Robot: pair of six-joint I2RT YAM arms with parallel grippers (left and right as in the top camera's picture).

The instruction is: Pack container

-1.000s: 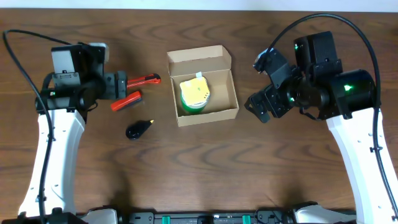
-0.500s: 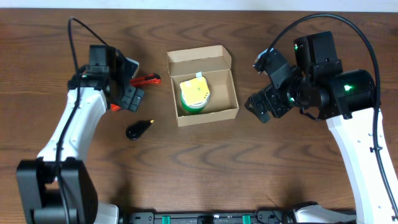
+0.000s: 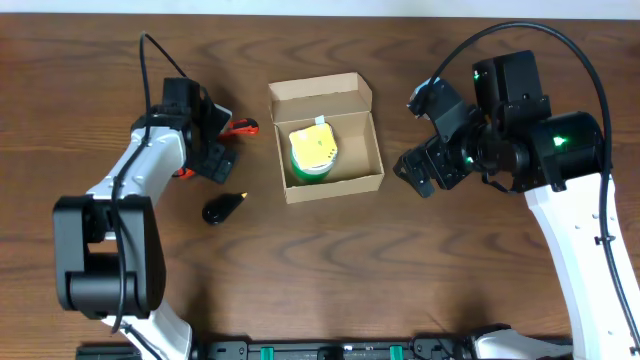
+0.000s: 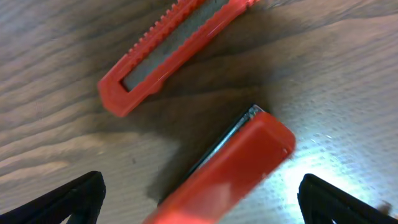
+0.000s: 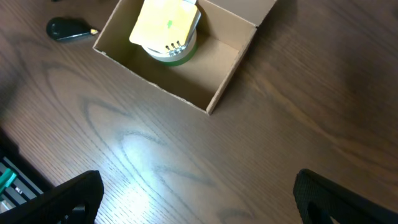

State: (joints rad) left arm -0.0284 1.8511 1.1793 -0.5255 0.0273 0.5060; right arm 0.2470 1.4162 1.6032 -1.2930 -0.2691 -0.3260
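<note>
The brown cardboard box (image 3: 360,150) sits open at the table's middle with its flap lid at the back, and it shows in the right wrist view (image 5: 233,68). A green and yellow tape roll (image 3: 313,152) lies inside it. My left gripper (image 3: 213,155) is open, low over a red stapler-like tool (image 4: 230,168) whose body lies between the fingers. A red box cutter (image 4: 168,53) lies just beyond, also visible overhead (image 3: 240,127). My right gripper (image 3: 418,170) is open and empty, right of the box.
A small black object (image 3: 222,208) lies on the table in front of the left gripper and shows in the right wrist view (image 5: 69,28). The wood table runs wide on all sides of the box.
My left arm has moved lower, bringing its gripper down over the red stapler-like tool. The right arm, box and tape roll have not moved.
</note>
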